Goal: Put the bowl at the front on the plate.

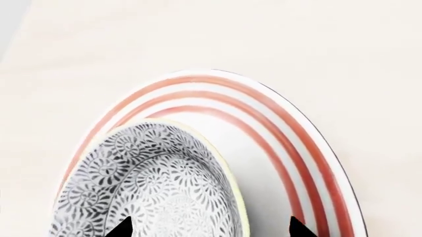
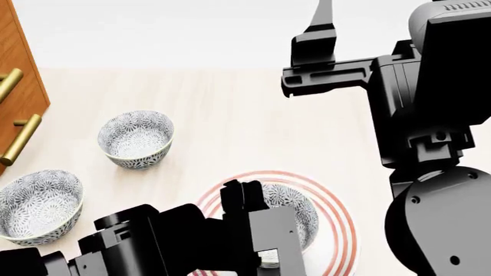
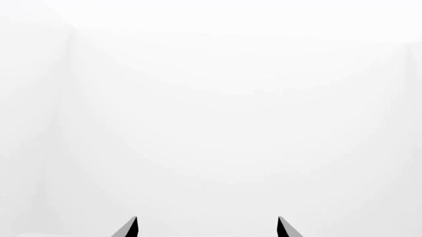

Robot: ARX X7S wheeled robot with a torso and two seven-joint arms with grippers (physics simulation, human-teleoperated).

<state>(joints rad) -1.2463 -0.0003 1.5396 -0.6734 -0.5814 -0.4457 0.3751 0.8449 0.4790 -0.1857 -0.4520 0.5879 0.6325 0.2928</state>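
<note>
The bowl point(image 1: 158, 182), white with a dense grey-blue floral pattern, rests on the plate point(image 1: 290, 143), a wide white plate with three red rings. It sits toward one side of the plate, not at its centre. My left gripper point(image 1: 211, 228) is open and straddles the bowl's rim, with one tip over the bowl's inside and the other over the bare plate. In the head view the left arm covers part of the bowl point(image 2: 295, 211) and part of the plate point(image 2: 345, 230). My right gripper point(image 3: 206, 227) is open, holds nothing, and is raised high point(image 2: 322, 20) facing a blank white wall.
Two look-alike patterned bowls stand on the pale wooden table, one at the left middle point(image 2: 137, 138) and one at the left front point(image 2: 38, 204). A wooden cabinet point(image 2: 23, 69) with brass handles borders the table's left side.
</note>
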